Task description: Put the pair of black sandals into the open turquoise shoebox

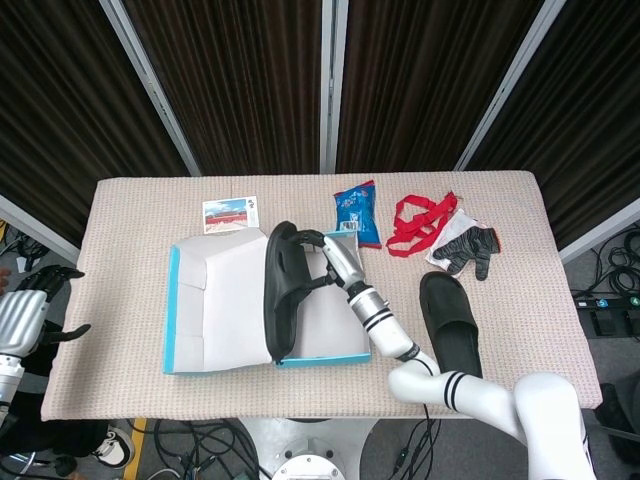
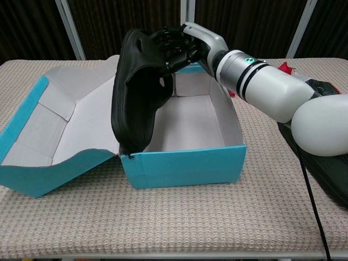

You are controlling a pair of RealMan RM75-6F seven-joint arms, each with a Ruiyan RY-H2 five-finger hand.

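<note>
Sandal (image 2: 138, 98) in right hand (image 2: 176, 46), over shoebox (image 2: 185, 163)

The open turquoise cardboard shoebox (image 1: 318, 349) sits at centre-left of the beige woven tabletop (image 1: 520, 330), its lid (image 1: 215, 300) folded out to the left. One black rubber sandal (image 1: 281, 290) stands tilted over the box's left wall, held by the right hand (image 1: 335, 258) reaching in from lower right. The second black sandal (image 1: 450, 322) lies right of the box. Behind the box lie a small picture card (image 1: 230, 214), a blue snack packet (image 1: 355, 212), a red strap (image 1: 422, 221) and grey gloves (image 1: 467, 246), left to right. The left hand (image 1: 25, 310) hangs at the frame's left edge, off the tabletop.
</note>
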